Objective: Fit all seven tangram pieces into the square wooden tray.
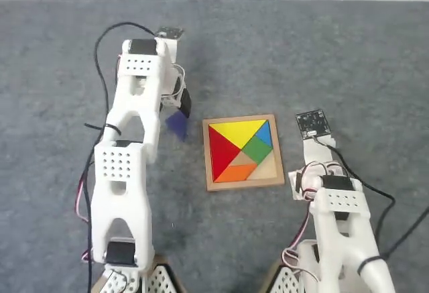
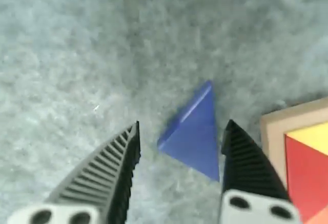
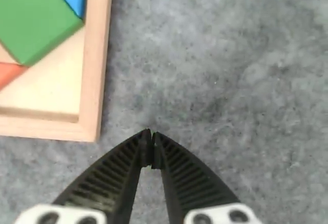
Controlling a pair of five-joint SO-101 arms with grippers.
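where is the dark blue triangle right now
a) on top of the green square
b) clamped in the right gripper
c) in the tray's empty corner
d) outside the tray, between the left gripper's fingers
d: the dark blue triangle sits beside the tray, not in it, between the open fingers of the left gripper; the right gripper is shut on nothing.

White arms point(image 1: 120, 165), black ribbed fingers point(image 2: 107, 167)

Grey carpeted table point(image 1: 348, 58) with a square wooden tray point(image 1: 244, 184) and, beside it, a blue triangle piece point(image 1: 176, 125).
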